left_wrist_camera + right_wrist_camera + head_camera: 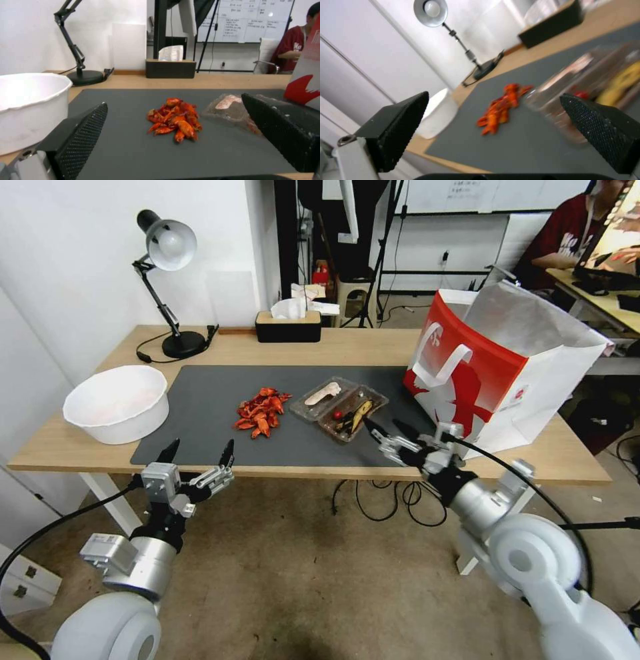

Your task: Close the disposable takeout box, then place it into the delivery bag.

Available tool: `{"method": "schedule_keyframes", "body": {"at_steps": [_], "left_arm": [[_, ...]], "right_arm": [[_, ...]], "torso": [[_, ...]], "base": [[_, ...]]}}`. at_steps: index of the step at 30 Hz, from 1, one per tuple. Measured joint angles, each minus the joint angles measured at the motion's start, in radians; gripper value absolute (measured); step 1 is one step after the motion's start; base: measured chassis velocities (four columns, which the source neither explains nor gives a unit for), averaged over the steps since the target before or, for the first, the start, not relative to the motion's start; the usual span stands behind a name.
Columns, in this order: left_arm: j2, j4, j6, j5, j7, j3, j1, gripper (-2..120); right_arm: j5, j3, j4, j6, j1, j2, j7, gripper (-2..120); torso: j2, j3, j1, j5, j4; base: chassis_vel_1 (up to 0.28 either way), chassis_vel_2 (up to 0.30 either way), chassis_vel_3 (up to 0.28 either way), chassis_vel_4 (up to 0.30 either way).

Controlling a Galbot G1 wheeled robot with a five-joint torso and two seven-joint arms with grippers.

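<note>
Closing step just starting: right gripper (390,432), jaws wide and empty, nears open takeout box (339,407) mid-frame; left gripper (198,452) idles open lower left; next, fold lid over.

Wooden table (87,443) under dark grey mat (207,427)

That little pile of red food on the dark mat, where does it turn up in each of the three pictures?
Head view: red pile mid-mat, between white bowl and open takeout box.
Left wrist view: red pile centre, seen between the left gripper's open fingers.
Right wrist view: red pile centre, blurred, box alongside.
Shared landmark: desk lamp.
</note>
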Motion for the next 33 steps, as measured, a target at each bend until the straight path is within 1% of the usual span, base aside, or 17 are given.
{"method": "schedule_keyframes", "body": {"at_steps": [1,3,5,7,14,19,33], "left_arm": [[-0.001,-0.001,-0.001,0.001,0.000,-0.001,0.002,100],[-0.008,-0.003,-0.004,0.007,0.001,-0.006,0.011,100],[-0.009,-0.003,-0.005,0.008,0.002,-0.007,0.013,100],[-0.013,-0.001,-0.011,0.011,0.004,-0.013,0.019,100],[-0.027,0.008,-0.019,0.025,0.013,-0.015,0.021,100],[-0.036,0.014,-0.019,0.036,0.013,-0.012,0.022,100],[-0.036,0.025,-0.020,0.036,0.013,-0.012,0.011,100]], "right_arm": [[0.013,-0.014,-0.006,-0.003,0.011,0.007,0.011,100],[0.038,-0.068,-0.045,-0.017,0.049,0.046,0.042,100],[0.039,-0.075,-0.052,-0.018,0.054,0.053,0.045,100],[0.039,-0.107,-0.099,-0.019,0.080,0.088,0.068,100],[0.044,-0.139,-0.160,-0.019,0.137,0.127,0.115,100],[0.049,-0.146,-0.190,-0.018,0.150,0.141,0.139,100],[0.059,-0.154,-0.224,-0.033,0.161,0.146,0.186,100]], "torso": [[0.000,0.000,0.000,0.0001,0.0001],[0.000,0.000,0.000,0.0000,0.0001],[0.000,0.000,0.000,0.0001,0.0001],[0.000,0.000,0.000,-0.0001,0.0000],[0.000,0.000,0.000,-0.0001,0.0000],[0.000,0.000,0.000,0.0000,0.0000],[0.000,0.000,0.000,0.0000,0.0000]], "base": [[0.000,0.000,0.000,0.000],[0.000,0.000,0.000,0.000],[0.000,0.000,0.000,0.000],[0.000,0.000,0.000,0.000],[0.000,0.000,0.000,0.000],[0.000,0.000,0.000,0.000],[0.000,0.000,0.000,0.000]]}}
